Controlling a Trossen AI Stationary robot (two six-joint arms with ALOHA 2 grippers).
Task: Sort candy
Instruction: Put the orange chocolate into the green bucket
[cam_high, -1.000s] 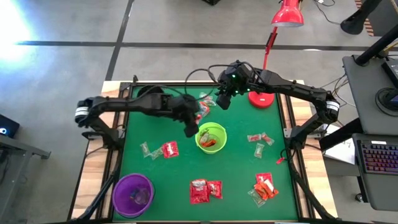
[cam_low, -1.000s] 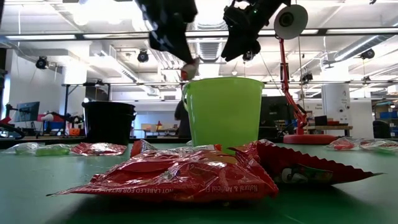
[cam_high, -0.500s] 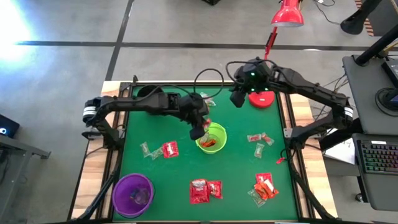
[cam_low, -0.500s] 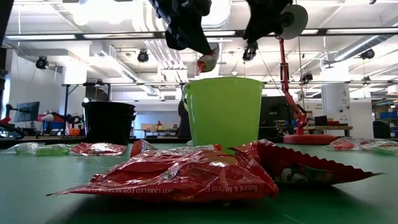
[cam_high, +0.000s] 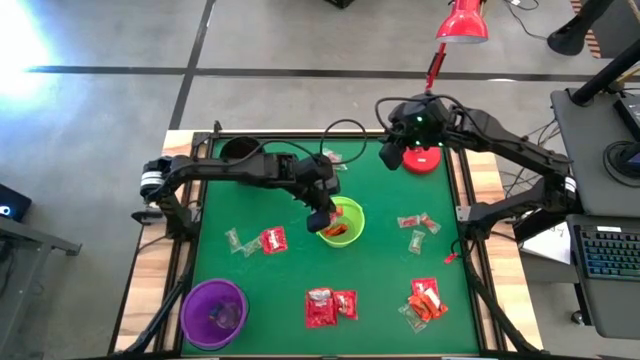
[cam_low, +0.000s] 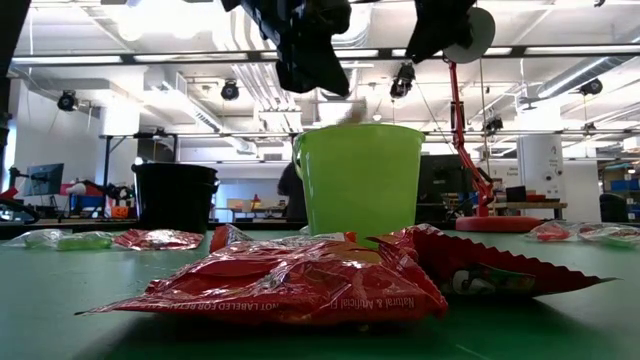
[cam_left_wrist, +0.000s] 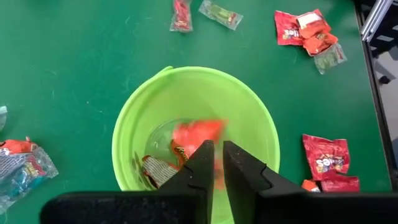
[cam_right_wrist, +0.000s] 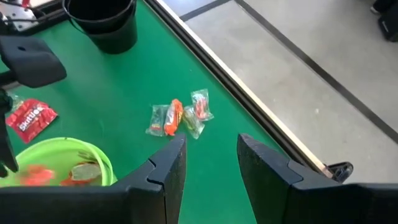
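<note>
Since the earlier frames, the left gripper (cam_high: 320, 217) has travelled from beside the lime-green bowl (cam_high: 352, 212) to directly over it, and the right gripper (cam_high: 389, 158) has pulled back toward the red lamp base (cam_high: 421, 160).

Green table (cam_high: 265, 282): sorting is judged far from complete. Candy remains scattered: red packets (cam_high: 330, 305) at the near edge, an orange-red cluster (cam_high: 425, 300) to the right, a small cluster (cam_right_wrist: 180, 117) by the far edge.

Lime-green bowl: the left wrist view shows a blurred orange-red wrapper (cam_left_wrist: 198, 132) just below the fingertips, inside the rim, apparently falling free. Left jaws stand almost together, a narrow gap between them, nothing gripped.

Right gripper: fingers well apart and empty, by the red lamp base.

Risks, by judgement: the left arm, lifting away carelessly, could clip the rim and tip the light bowl. Both arms working close together near this bowl could collide. The far-edge cluster lies tightly packed; one grasp there may take mixed kinds.
</note>
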